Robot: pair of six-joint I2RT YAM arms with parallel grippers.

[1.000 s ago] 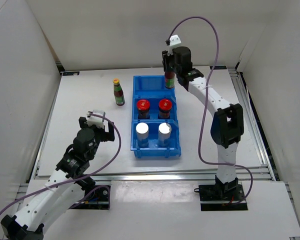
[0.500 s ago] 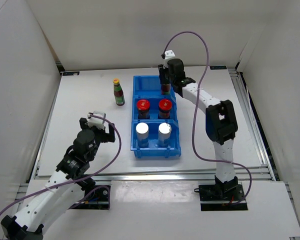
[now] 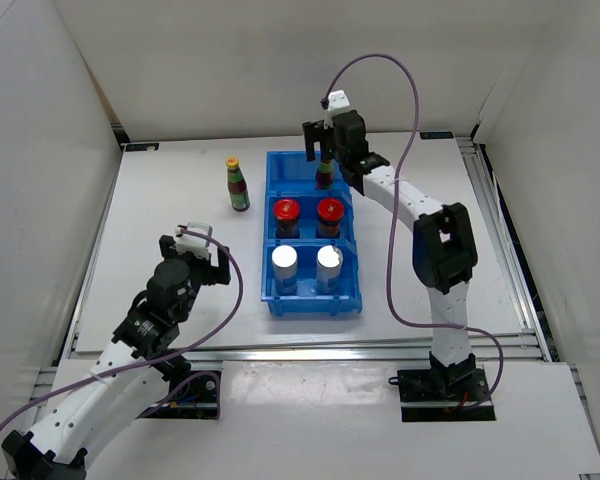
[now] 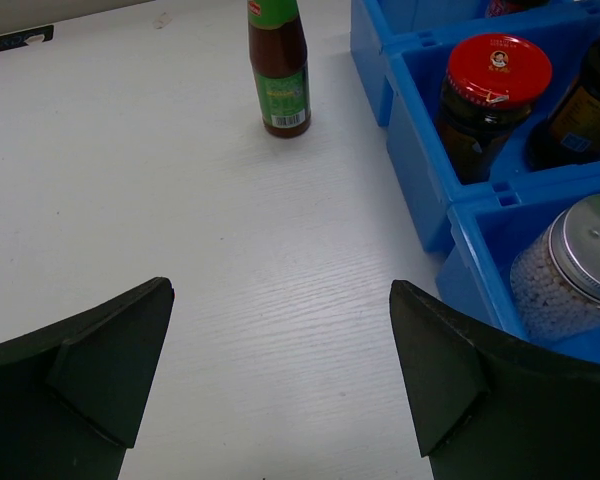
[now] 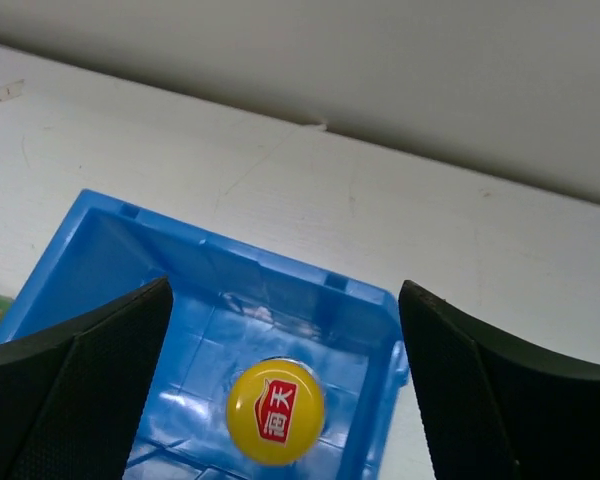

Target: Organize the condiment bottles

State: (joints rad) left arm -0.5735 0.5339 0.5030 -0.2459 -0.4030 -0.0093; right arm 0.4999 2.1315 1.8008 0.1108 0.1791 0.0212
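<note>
A blue bin [image 3: 270, 215] holds two red-lidded dark jars [image 3: 286, 211] [image 3: 330, 209] in its middle row and two white silver-capped bottles [image 3: 283, 259] [image 3: 328, 257] in its front row. A slim yellow-capped bottle [image 3: 324, 176] stands in the back compartment. In the right wrist view its yellow cap [image 5: 275, 412] shows below my open right gripper [image 5: 283, 330], which hovers above it [image 3: 317, 152] without touching. The other slim bottle [image 3: 238, 185] stands on the table left of the bin. My left gripper [image 3: 202, 252] is open and empty, low over the table.
In the left wrist view, the slim bottle [image 4: 279, 70] stands far ahead of my left gripper [image 4: 280, 380], with the bin wall [image 4: 420, 170], a red-lidded jar [image 4: 494, 85] and a silver-capped bottle [image 4: 580, 262] to the right. White walls enclose the table.
My right gripper carried the slim bottle left into the bin's back compartment, opened and let it go. The left arm has not moved.
</note>
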